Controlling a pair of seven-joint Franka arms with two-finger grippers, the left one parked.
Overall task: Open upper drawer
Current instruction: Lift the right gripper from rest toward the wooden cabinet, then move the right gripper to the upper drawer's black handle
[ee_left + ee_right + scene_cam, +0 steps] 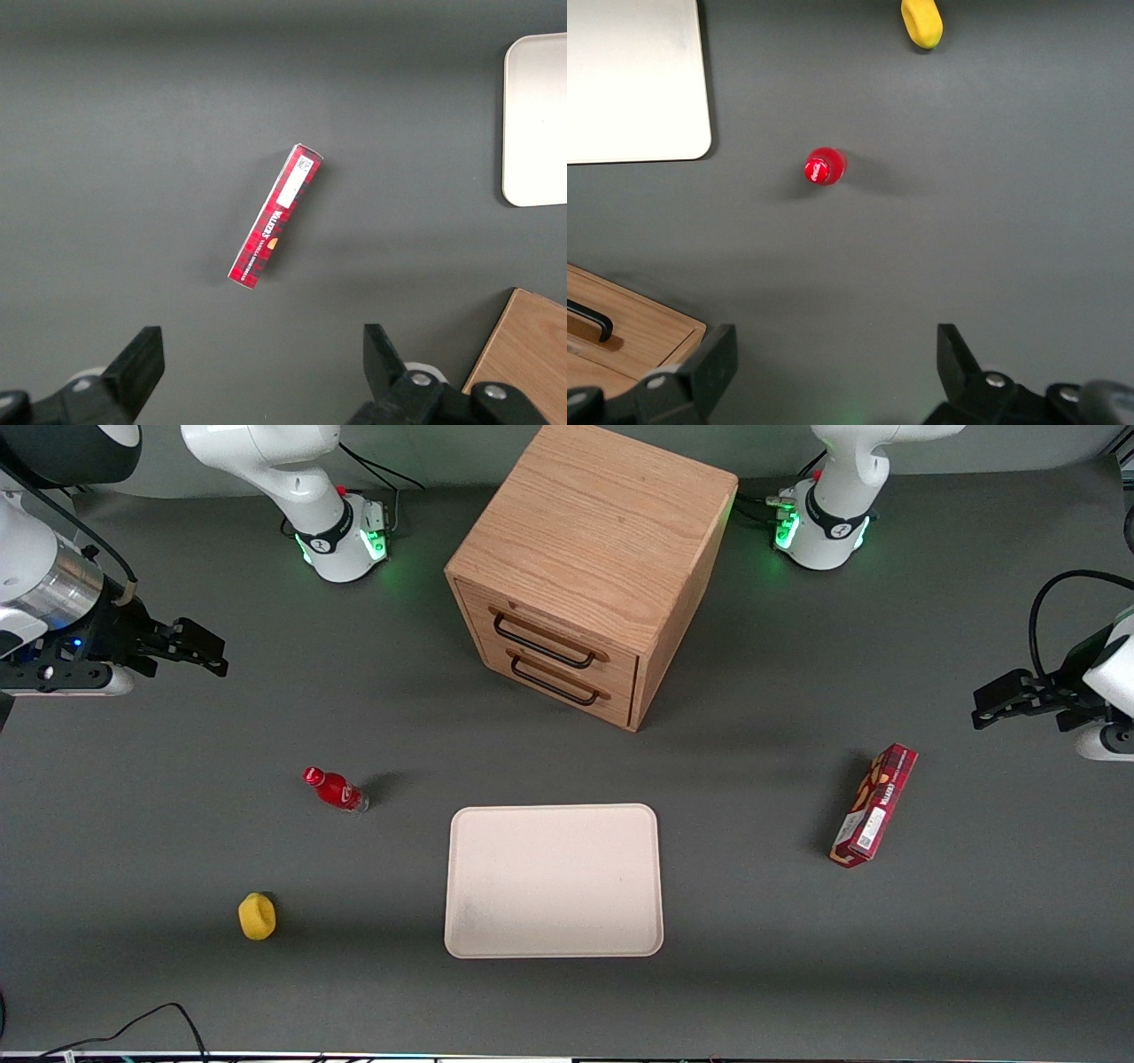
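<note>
The light oak cabinet [594, 540] stands at the back middle of the table, both drawers closed. The upper drawer [558, 633] has a long thin black wire handle [542, 641], with the like lower drawer [567, 682] under it. My right gripper [211, 652] hangs above the table toward the working arm's end, well apart from the cabinet and level with its front. It is open and empty [837, 350]. The right wrist view shows a corner of the cabinet [629, 323] with the end of a black handle [589, 320]; I cannot tell which drawer's.
A red bottle [335, 789] lies nearer the front camera than the gripper, a yellow object [257, 916] nearer still. A white tray [554, 880] lies in front of the cabinet. A red box [873, 806] lies toward the parked arm's end.
</note>
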